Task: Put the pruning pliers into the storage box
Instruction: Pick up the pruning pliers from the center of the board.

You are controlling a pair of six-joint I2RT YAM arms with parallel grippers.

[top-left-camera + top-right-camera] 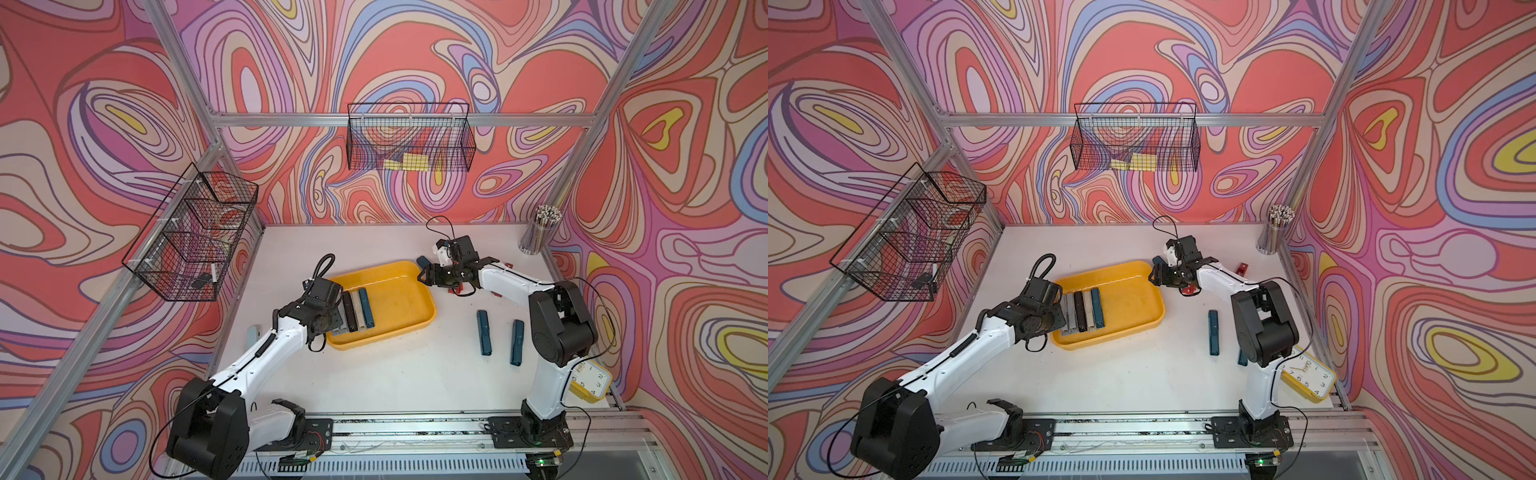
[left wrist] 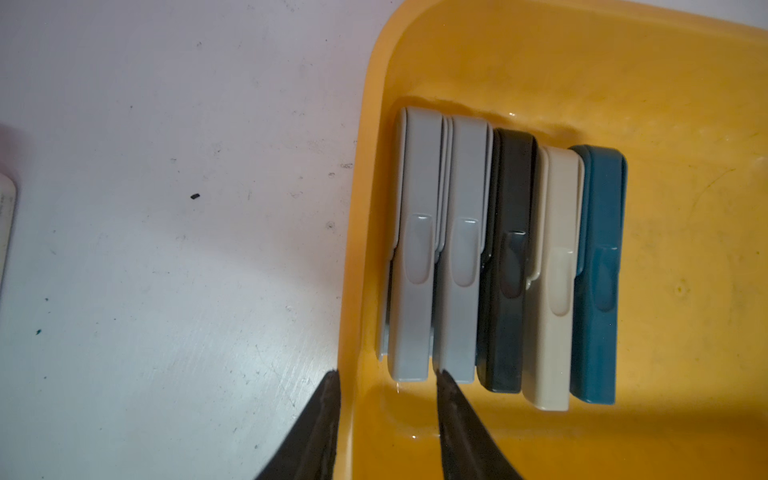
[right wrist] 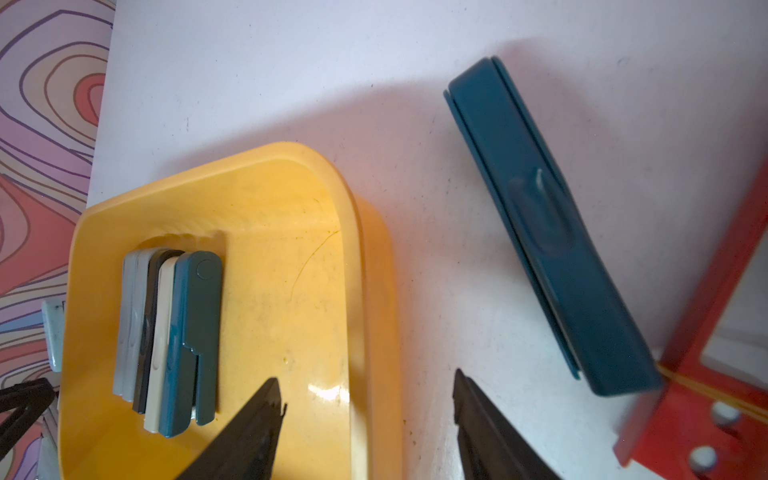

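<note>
The yellow storage box [image 1: 399, 299] [image 1: 1129, 299] holds a row of pruning pliers [image 1: 355, 309] [image 2: 498, 257] [image 3: 170, 332]: two grey, then black, beige and teal. My left gripper [image 1: 333, 331] [image 2: 386, 376] is open at their near ends. One finger is outside the box wall and the other hovers above the grey pliers. My right gripper [image 1: 423, 276] [image 3: 365, 382] hangs open and empty over the box's right rim. A teal plier [image 3: 552, 232] lies beside it on the table against a red one [image 3: 706, 395]. Two more teal pliers [image 1: 484, 332] [image 1: 516, 343] lie by the right arm.
Black wire baskets [image 1: 409, 139] [image 1: 191, 237] hang on the back and left walls. A cup of white-tipped sticks [image 1: 540, 232] stands at the back right. A yellow clock [image 1: 590, 380] sits at the front right. A small pale item [image 1: 253, 332] lies left of the box.
</note>
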